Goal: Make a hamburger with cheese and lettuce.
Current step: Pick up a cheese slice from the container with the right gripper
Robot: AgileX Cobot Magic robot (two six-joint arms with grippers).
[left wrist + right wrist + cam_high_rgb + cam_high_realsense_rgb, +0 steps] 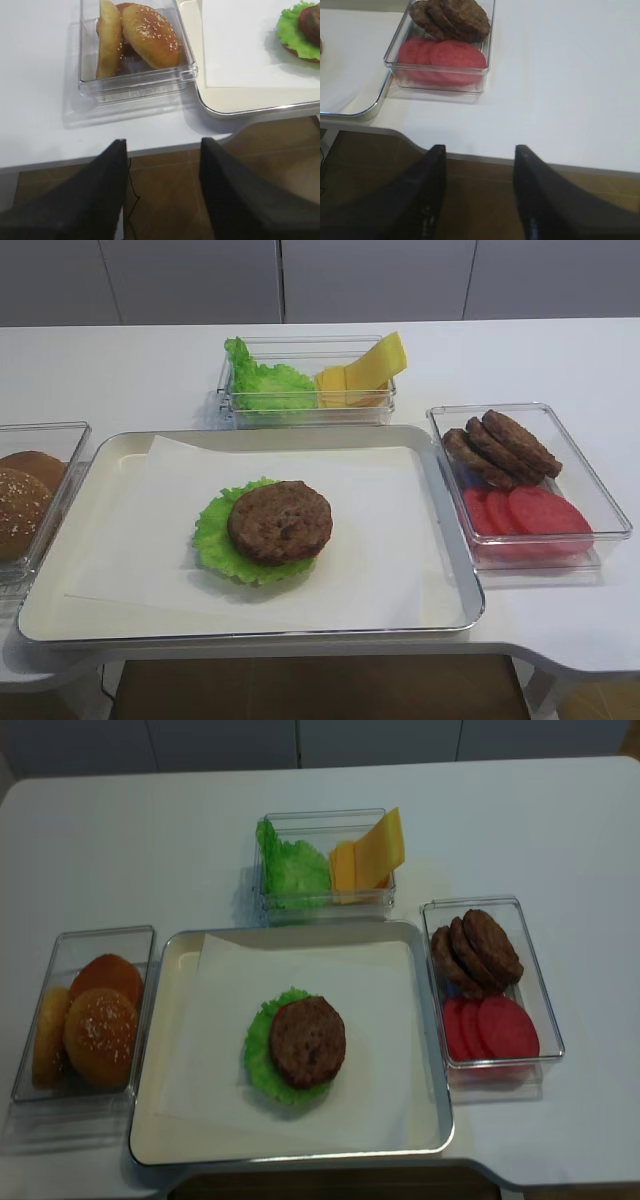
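Note:
The hamburger lies on white paper in the middle of the tray (90,510): a brown patty (280,521) on a ruffled green lettuce (215,535) leaf. A thin yellow cheese (385,357) slice leans up out of the back box. Neither gripper shows in the high views. My right gripper (480,150) hangs open and empty beyond the table's front edge, near the patty and tomato box. My left gripper (162,145) is open and empty too, off the front edge before the bun box. The lettuce (292,30) shows at the left wrist view's top right.
A clear box of sesame buns (25,500) stands left of the tray. On the right, a clear box (600,500) holds overlapping patties (500,448) and red tomato slices (525,510). The back box (300,412) holds more green leaves (265,385) and stacked cheese.

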